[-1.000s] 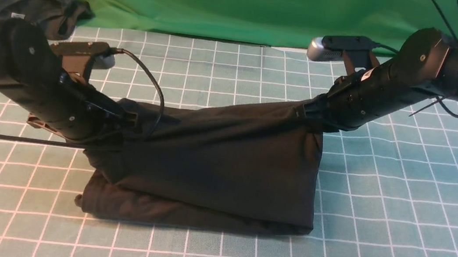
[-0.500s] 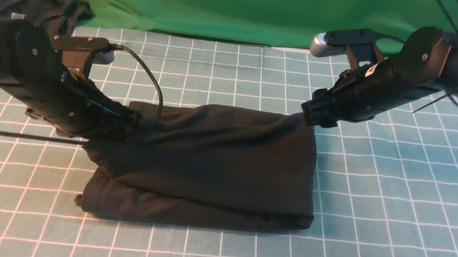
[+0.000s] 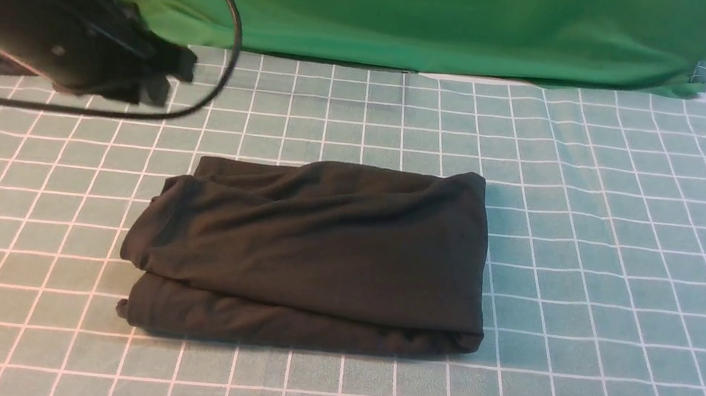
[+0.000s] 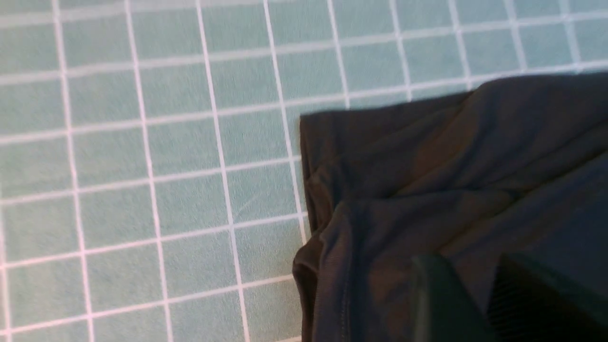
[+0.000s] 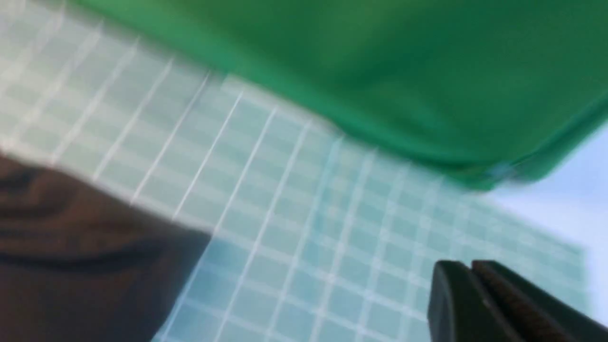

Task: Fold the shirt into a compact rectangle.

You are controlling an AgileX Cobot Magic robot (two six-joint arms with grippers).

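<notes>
Shirt (image 3: 311, 254): folded dark rectangle, mid grid mat (image 3: 620, 294)
Left gripper (image 4: 489, 285): raised clear; fingers nearly together, empty
Right gripper (image 5: 470, 285): clear; fingers together, empty
Risk: loose upper layer slumping, unfolding

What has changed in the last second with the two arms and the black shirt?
Both arms let go of the shirt and pulled away. The left tool rose and drew back toward the far left; the right tool left the front view entirely and is now shut, clear of the cloth. The raised top layer dropped flat. The shirt stayed in the same place on the checked table cover, a folded rectangle.
</notes>
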